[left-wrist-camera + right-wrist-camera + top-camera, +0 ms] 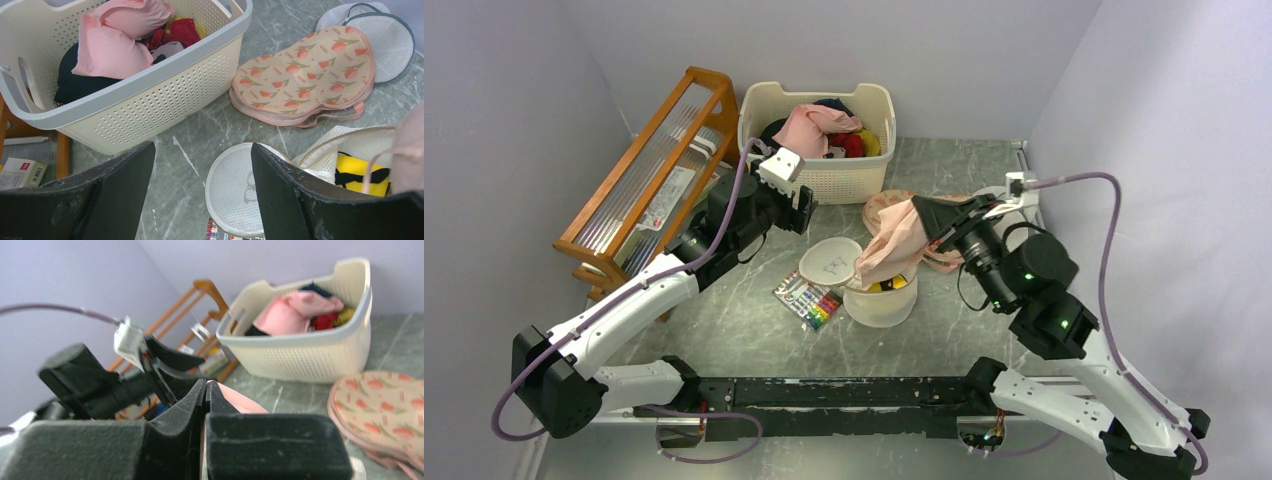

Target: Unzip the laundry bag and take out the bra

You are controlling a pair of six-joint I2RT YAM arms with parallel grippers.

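Here, right gripper point(921, 212) pinching pink bra point(890, 245), laundry bag point(874, 310) unzipped, emblem point(832, 266) unreadable.

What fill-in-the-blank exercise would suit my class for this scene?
1. The right gripper is shut on a ___ bra.
2. The left gripper is ___.
3. Inside the laundry bag lies a ___ item.
4. The basket stands beside a ___ rack.
Missing words: pink; open; yellow; wooden.
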